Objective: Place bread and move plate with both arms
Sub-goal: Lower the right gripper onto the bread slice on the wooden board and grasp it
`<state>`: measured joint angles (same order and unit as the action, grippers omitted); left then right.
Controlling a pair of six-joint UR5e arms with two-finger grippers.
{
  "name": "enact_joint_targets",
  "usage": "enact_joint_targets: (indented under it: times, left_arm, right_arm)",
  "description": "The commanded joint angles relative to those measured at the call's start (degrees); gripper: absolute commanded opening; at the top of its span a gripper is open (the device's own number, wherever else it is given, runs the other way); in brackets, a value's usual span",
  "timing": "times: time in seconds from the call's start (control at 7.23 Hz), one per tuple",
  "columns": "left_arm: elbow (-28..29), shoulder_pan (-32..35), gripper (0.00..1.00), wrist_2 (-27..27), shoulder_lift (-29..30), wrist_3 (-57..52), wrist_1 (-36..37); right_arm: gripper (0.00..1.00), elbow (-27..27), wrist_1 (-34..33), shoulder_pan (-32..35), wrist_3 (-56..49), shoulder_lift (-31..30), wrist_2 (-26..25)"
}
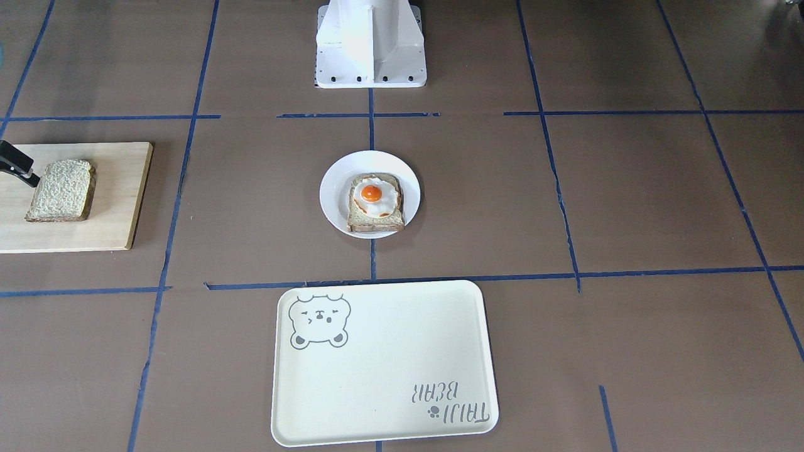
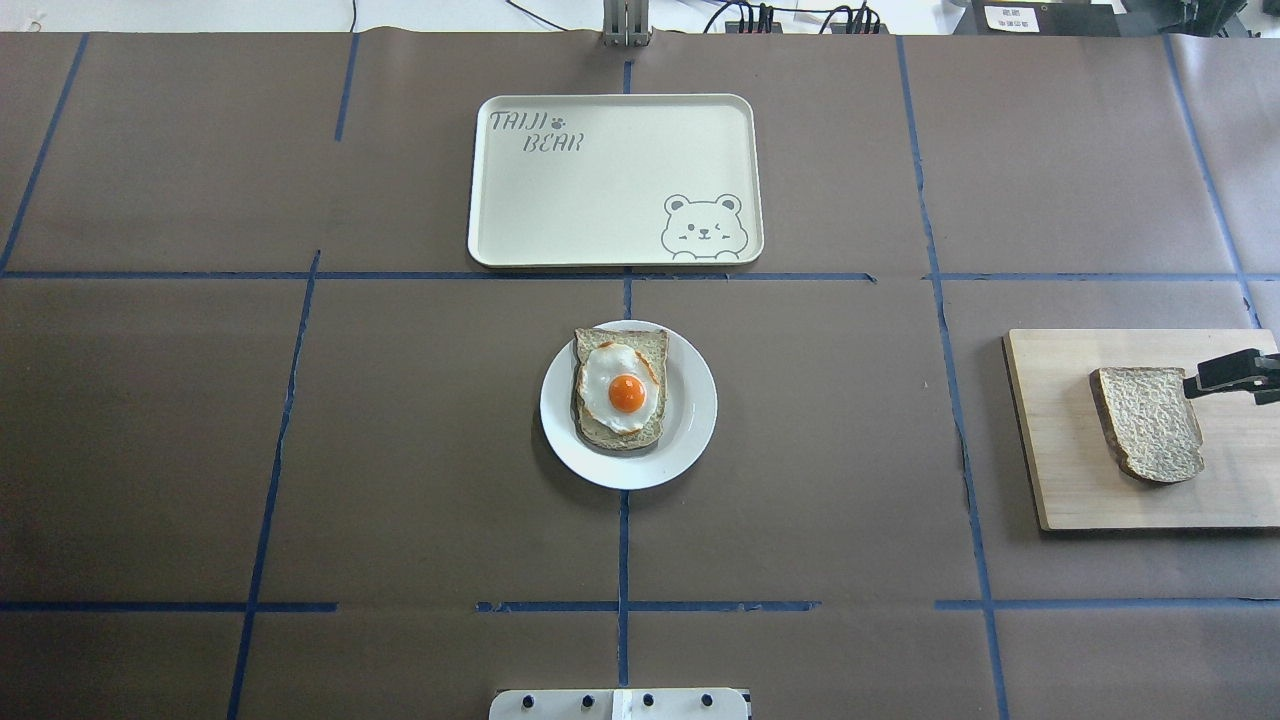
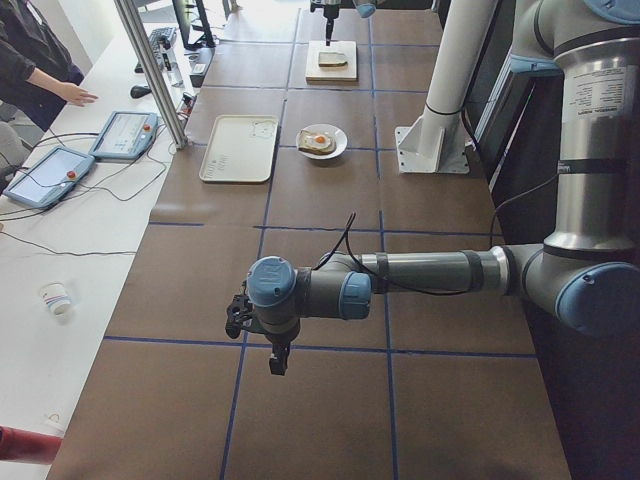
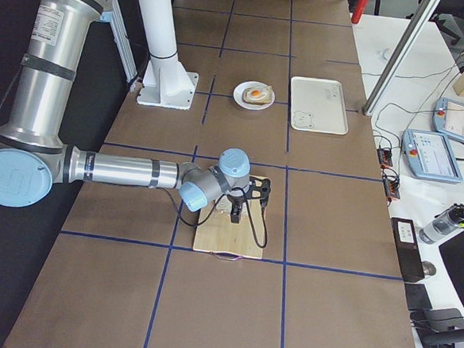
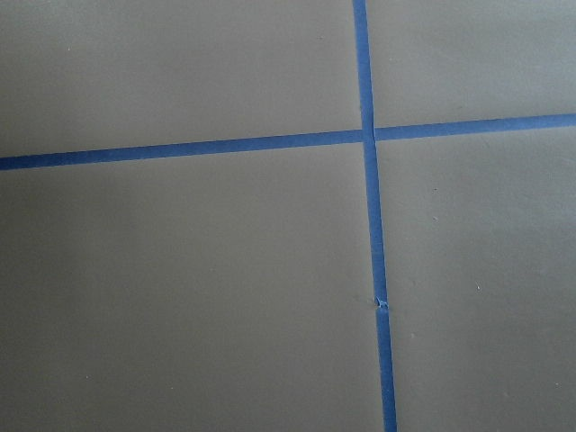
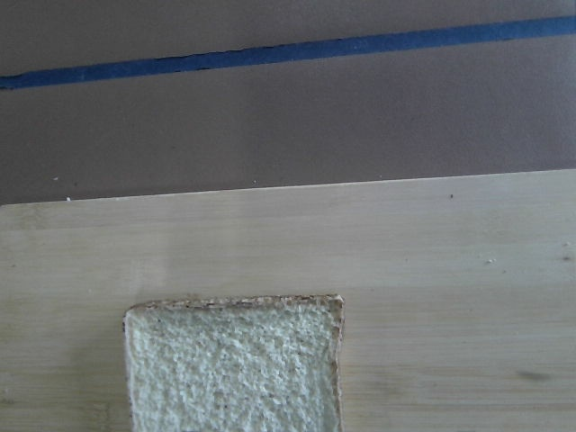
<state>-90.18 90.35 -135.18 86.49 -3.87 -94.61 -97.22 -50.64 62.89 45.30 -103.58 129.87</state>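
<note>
The bread (image 2: 1148,422) lies flat on a light wooden board (image 2: 1060,450) at the table's right end; it also shows in the front view (image 1: 61,190) and the right wrist view (image 6: 234,364). My right gripper (image 2: 1225,385) hangs over the board at the bread's side edge and looks open, partly cut off by the frame. It is at the left edge of the front view (image 1: 19,166). The white plate (image 2: 690,400) sits mid-table and carries a toast with a fried egg (image 2: 622,390). My left gripper (image 3: 262,335) is far off at the table's left end; I cannot tell its state.
A cream tray with a bear drawing (image 2: 610,180) lies beyond the plate on the far side. The white robot base (image 1: 370,44) stands on the near side. The left wrist view shows only brown table (image 5: 180,270) with blue tape lines.
</note>
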Motion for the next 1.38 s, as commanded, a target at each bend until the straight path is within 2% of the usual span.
enact_joint_targets:
  times: [0.0,0.28,0.69,1.24]
  left_arm:
    - [0.0,0.0,1.0,0.0,0.0,0.0,0.0]
    - [0.1,0.0,1.0,0.0,0.0,0.0,-0.1]
    - [0.1,0.0,1.0,0.0,0.0,-0.1,-0.1]
    - [0.0,0.0,1.0,0.0,0.0,-0.1,-0.1]
  right_arm:
    - [0.84,2.6,0.1,-1.5,0.4,1.0,-0.2]
    - [0.78,3.6,0.1,-3.1,0.4,1.1,-2.5]
    - [0.74,4.5,0.1,-3.3,0.4,1.5,-2.2]
    - [0.73,4.6,0.1,-4.0,0.3,2.3,-2.2]
